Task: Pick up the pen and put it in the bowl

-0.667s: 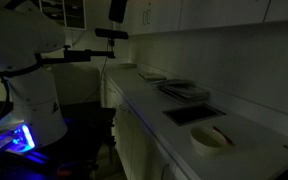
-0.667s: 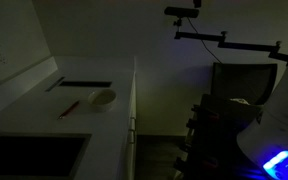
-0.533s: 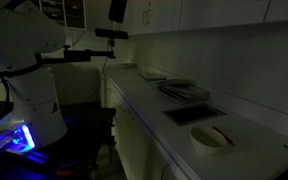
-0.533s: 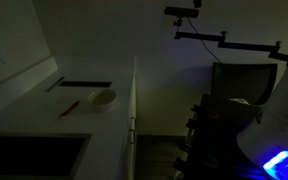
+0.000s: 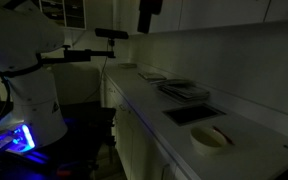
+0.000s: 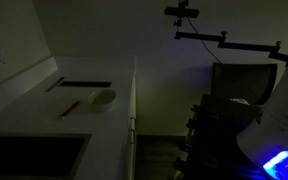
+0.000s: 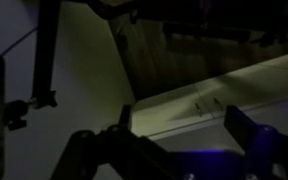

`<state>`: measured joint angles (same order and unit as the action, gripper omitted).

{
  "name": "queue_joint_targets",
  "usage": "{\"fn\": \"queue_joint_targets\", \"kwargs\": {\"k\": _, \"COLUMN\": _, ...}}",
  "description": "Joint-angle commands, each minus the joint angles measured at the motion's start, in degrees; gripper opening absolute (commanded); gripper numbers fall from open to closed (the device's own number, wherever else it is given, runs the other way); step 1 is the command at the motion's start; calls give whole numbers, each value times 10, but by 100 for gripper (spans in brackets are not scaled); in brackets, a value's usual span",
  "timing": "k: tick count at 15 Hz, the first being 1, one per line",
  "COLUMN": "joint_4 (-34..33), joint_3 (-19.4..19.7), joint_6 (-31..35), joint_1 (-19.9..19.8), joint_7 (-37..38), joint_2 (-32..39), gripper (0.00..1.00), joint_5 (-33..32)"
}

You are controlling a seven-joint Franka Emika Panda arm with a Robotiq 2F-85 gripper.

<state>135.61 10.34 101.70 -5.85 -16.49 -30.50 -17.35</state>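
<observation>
1. The pen (image 6: 71,107) is shown as a thin red stick lying flat on the pale surface (image 6: 29,112), just beside the bowl (image 6: 103,98) and not in it. Only a faint streak is seen in this dim light. Its long axis may therefore be misjudged, so that it is gripped near one end and flicked or rolled away.
2. The bowl (image 5: 212,140) is shallow and thick-rimmed. Because the pen lies so near its rim, the bowl may be nudged along the surface during the descent. If the pen is released too high or off-centre, it may bounce off the rim.
3. The tray (image 5: 194,114), dark and flat, lies next to the bowl on the robot's side. It may be clipped on the approach or mistaken for the target.
4. The surface is hard and the pen sits low on it. If the descent is too deep, the fingertips may be driven into the surface. If it is too shallow, the fingers may be closed above the pen.
5. The hand (image 5: 149,8) is held high, well apart from the pen. In the wrist view (image 7: 169,150) its fingers appear as two dark shapes standing apart with nothing between them. A long travel is judged necessary, over which aiming errors may build up.
6. The boom (image 6: 224,40), a dark jointed rod, is seen up near the hand and may be struck as the arm is swung.
</observation>
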Motion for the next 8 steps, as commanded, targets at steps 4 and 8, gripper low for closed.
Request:
{"fn": "queue_joint_targets", "kwargs": {"k": 4, "joint_4": -92, "joint_3": -86, "joint_6": 71, "joint_1": 32, "joint_7": 274, "joint_2": 186, "gripper": 100, "joint_5": 121}}
{"fn": "queue_joint_targets", "kwargs": {"k": 8, "joint_4": -199, "joint_3": -110, "joint_6": 102, "joint_1": 49, "joint_7": 398, "joint_2": 335, "gripper": 100, "joint_5": 183}}
